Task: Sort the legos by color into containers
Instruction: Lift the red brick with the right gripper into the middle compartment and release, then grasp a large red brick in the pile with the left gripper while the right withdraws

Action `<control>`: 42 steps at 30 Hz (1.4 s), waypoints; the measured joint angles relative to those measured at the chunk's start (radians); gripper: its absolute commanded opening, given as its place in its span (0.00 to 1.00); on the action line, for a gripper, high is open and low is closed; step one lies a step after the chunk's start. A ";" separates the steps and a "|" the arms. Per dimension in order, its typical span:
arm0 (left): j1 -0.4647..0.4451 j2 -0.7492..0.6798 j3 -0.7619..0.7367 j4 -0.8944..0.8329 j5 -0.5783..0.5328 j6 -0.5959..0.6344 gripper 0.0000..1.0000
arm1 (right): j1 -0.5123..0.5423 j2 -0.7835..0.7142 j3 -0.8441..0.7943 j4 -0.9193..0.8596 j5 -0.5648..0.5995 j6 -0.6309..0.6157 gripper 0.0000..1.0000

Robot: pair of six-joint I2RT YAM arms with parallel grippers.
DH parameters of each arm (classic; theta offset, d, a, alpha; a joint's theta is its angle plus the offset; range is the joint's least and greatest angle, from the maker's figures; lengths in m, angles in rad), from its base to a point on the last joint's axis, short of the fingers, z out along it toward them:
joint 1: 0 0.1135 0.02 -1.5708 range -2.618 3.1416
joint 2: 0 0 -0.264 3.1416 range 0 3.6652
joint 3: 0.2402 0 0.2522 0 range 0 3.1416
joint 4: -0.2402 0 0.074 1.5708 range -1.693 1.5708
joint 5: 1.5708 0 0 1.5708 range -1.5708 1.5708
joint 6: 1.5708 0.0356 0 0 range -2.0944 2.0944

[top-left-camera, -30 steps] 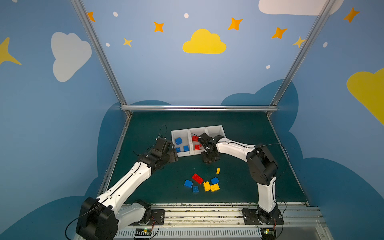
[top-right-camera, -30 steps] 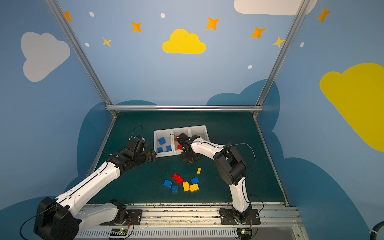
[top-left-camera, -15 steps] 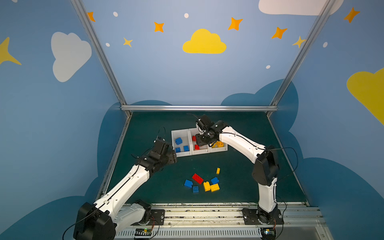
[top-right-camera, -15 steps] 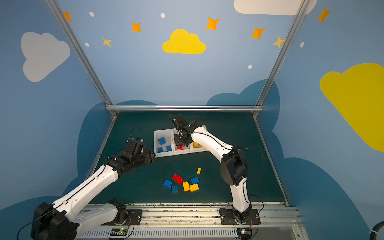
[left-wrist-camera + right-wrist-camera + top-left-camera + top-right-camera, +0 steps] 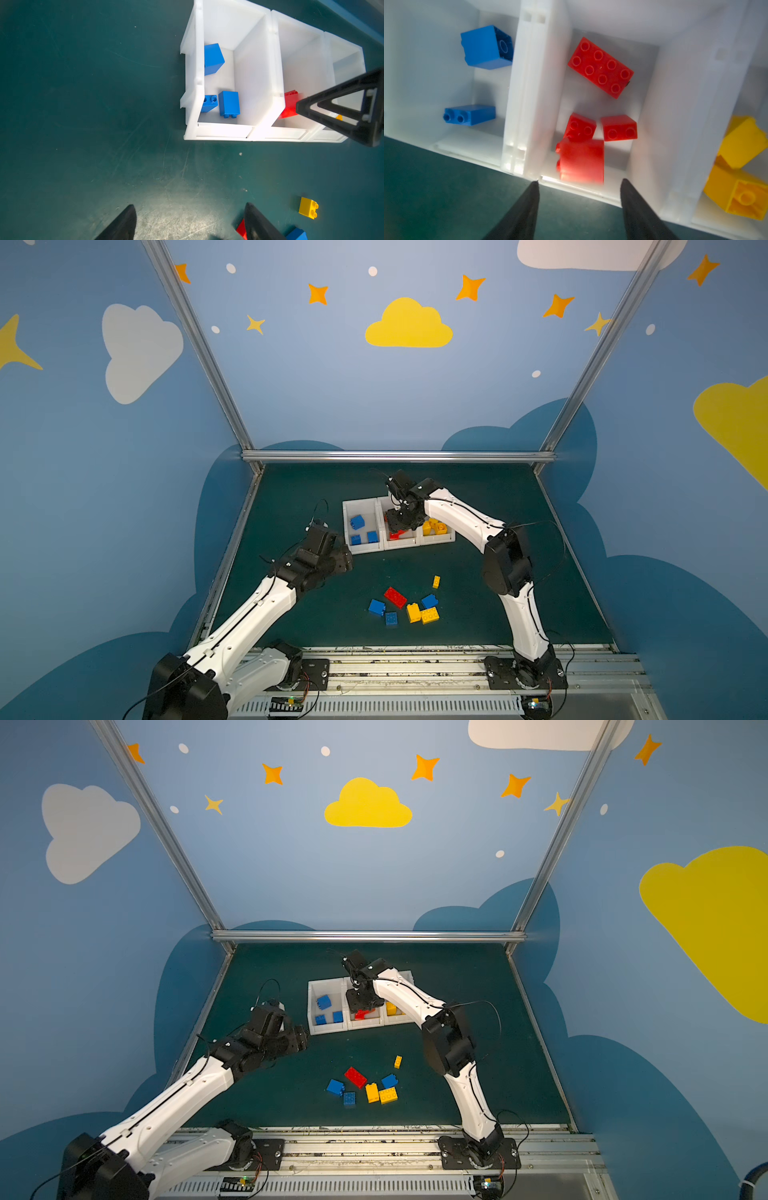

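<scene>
Three white containers stand side by side; the left container (image 5: 360,549) holds blue legos (image 5: 357,521), the middle container (image 5: 537,104) red legos (image 5: 601,67), and the right container (image 5: 438,540) yellow legos (image 5: 434,526). My right gripper (image 5: 579,180) hangs open above the middle container's front edge. A blurred red lego (image 5: 581,161) lies just past its fingertips inside that container, touching neither finger. My left gripper (image 5: 189,205) is open and empty over bare mat, left of the containers. In both top views it sits near the left container's front corner (image 5: 345,562).
Loose legos lie on the green mat in front of the containers: a red one (image 5: 395,597), blue ones (image 5: 376,607) (image 5: 391,618) (image 5: 429,600), yellow ones (image 5: 413,612) (image 5: 430,615) and a small yellow one (image 5: 436,581). Metal rails bound the mat.
My right gripper rose from the mat in front of the containers to above the middle one and opened, letting go of a red lego. My left arm barely moved.
</scene>
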 measured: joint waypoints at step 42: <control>-0.372 0.406 0.171 -0.007 0.155 0.285 0.80 | -0.136 -0.570 -0.624 0.101 0.020 0.149 0.65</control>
